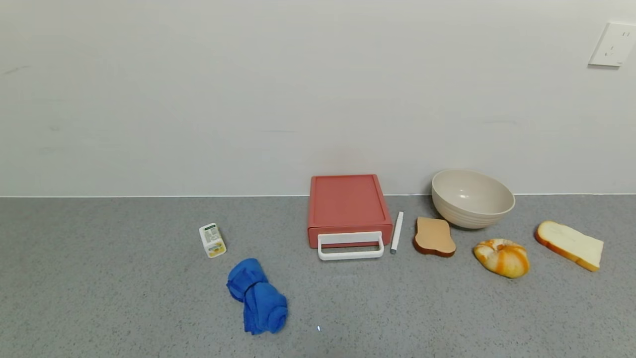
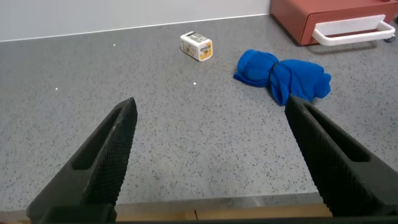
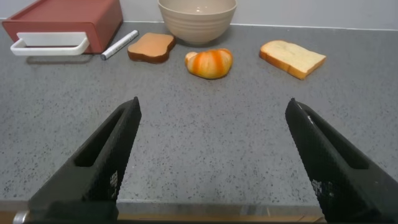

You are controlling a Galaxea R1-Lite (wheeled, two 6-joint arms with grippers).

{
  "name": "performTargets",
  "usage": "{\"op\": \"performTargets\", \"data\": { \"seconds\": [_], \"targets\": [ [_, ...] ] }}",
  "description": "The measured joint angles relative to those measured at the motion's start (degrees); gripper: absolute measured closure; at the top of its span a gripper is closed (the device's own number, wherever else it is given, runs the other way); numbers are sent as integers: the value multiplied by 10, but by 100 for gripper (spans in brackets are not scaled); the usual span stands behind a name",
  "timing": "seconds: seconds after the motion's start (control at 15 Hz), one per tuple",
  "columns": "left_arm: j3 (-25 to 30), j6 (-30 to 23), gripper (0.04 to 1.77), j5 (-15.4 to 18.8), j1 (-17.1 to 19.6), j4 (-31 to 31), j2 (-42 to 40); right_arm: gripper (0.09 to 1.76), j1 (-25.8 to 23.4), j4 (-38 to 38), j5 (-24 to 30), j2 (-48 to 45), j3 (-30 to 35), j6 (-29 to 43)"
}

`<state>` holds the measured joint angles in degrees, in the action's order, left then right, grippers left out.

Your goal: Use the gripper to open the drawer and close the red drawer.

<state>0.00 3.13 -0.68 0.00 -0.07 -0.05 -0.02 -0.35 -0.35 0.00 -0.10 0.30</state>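
The red drawer point(image 1: 348, 209) sits against the back wall, shut in its low red case, with its white loop handle point(image 1: 351, 246) facing me. It also shows in the left wrist view point(image 2: 323, 18) and the right wrist view point(image 3: 65, 22). Neither gripper shows in the head view. My left gripper point(image 2: 211, 106) is open and empty over the table's front edge, well short of the drawer. My right gripper point(image 3: 212, 106) is open and empty over the front edge too, with the drawer far off to one side.
A blue cloth point(image 1: 258, 297) and a small white carton point(image 1: 212, 240) lie left of the drawer. A white marker point(image 1: 396, 232), a brown toast slice point(image 1: 434, 236), a beige bowl point(image 1: 472, 199), a croissant point(image 1: 502, 257) and a white bread slice point(image 1: 569, 244) lie to its right.
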Motion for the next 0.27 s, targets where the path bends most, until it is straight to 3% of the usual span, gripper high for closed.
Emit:
{"op": "performTargets", "data": {
  "seconds": [0.27],
  "targets": [
    [0,0,9,0,0,0,0,14,0,0,0,0,1,0]
  ]
}}
